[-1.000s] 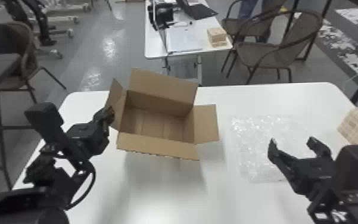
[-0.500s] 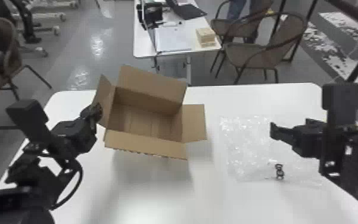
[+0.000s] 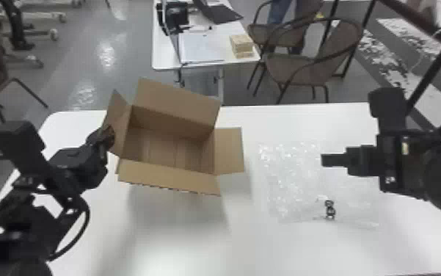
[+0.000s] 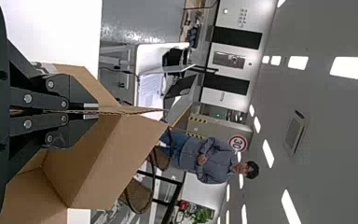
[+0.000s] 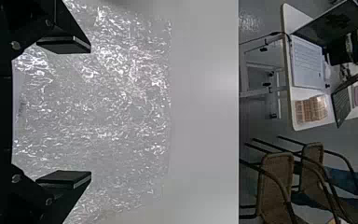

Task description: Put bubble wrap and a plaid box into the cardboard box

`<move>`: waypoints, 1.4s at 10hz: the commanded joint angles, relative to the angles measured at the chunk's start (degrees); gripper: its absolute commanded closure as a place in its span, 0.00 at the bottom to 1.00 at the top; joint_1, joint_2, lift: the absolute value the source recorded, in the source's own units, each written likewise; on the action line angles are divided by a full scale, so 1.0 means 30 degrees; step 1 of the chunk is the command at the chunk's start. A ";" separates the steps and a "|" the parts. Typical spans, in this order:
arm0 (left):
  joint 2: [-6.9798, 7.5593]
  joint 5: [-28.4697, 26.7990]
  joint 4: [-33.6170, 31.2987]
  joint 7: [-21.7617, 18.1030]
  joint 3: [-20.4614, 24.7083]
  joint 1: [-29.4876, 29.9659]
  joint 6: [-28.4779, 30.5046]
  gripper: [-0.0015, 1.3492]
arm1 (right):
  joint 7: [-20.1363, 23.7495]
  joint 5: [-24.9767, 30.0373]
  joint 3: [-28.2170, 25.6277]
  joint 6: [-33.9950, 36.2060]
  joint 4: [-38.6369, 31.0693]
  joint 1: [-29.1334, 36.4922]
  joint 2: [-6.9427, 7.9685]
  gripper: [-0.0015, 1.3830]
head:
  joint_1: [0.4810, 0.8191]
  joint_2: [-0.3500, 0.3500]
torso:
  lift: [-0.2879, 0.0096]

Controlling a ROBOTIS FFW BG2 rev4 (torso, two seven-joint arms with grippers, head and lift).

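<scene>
In the head view my left gripper (image 3: 106,137) is at the left flap of the open cardboard box (image 3: 171,146). In the left wrist view the fingers of this gripper (image 4: 91,111) are pressed together on the thin flap of the box (image 4: 107,154). My right gripper (image 3: 329,160) hangs over the bubble wrap (image 3: 292,176), which lies flat on the table's right half. Seen from the right wrist, that gripper (image 5: 90,111) is wide open with nothing held, and the clear sheet of bubble wrap (image 5: 116,107) spreads beyond its fingers.
A white table (image 3: 259,242) carries the box and the wrap. Small dark marks (image 3: 329,210) show at the wrap's near side. Behind stand a second table (image 3: 208,46) with a laptop and small plaid boxes (image 3: 241,46), and wicker chairs (image 3: 303,68).
My right arm has turned so its gripper points left over the wrap, and it now covers the spot where the plaid box stood. The head view has shifted slightly; the left gripper stays on the flap.
</scene>
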 commanded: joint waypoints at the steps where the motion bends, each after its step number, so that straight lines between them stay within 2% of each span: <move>1: -0.0050 0.0019 0.0046 -0.0002 -0.0061 0.0001 -0.0031 0.90 | 0.0013 -0.0060 0.0023 0.0118 0.1953 -0.0930 -0.0165 0.23 | 0.63 0.48 | 0.62; 2: -0.0050 0.0048 0.0075 -0.0002 -0.0061 0.0001 -0.0031 0.90 | 0.0159 -0.0060 0.0023 0.0118 0.3242 -0.1545 -0.0253 0.23 | 0.63 0.47 | 0.62; 4: -0.0050 0.0048 0.0192 -0.0002 -0.0207 -0.0028 -0.0148 0.90 | 0.1185 -0.0382 0.0316 0.0821 0.6201 -0.3303 -0.0868 0.23 | 0.63 0.46 | 0.62; 5: -0.0050 0.0107 0.0222 -0.0002 -0.0236 -0.0028 -0.0207 0.90 | 0.1185 -0.0382 0.0521 0.1027 0.7168 -0.3977 -0.0810 0.23 | 0.63 0.45 | 0.62; 7: -0.0050 0.0107 0.0309 0.0057 -0.0354 -0.0057 -0.0265 0.90 | 0.1155 0.0292 0.0580 0.1788 0.8633 -0.5119 -0.0253 0.23 | 0.63 0.44 | 0.62; 9: -0.0050 0.0136 0.0485 0.0086 -0.0559 -0.0204 -0.0382 0.90 | 0.1155 0.1933 0.0697 0.2137 1.0449 -0.6350 0.0655 0.23 | 0.63 0.44 | 0.62; 12: -0.0050 0.0195 0.0661 0.0174 -0.0734 -0.0263 -0.0558 0.90 | 0.1185 0.1698 0.0814 0.1114 1.3232 -0.7112 0.1182 0.23 | 0.63 0.45 | 0.62; 14: -0.0050 0.0224 0.0661 0.0262 -0.0764 -0.0233 -0.0763 0.90 | 0.1185 0.0849 0.0814 0.0118 1.5371 -0.7610 0.1182 0.23 | 0.63 0.46 | 0.62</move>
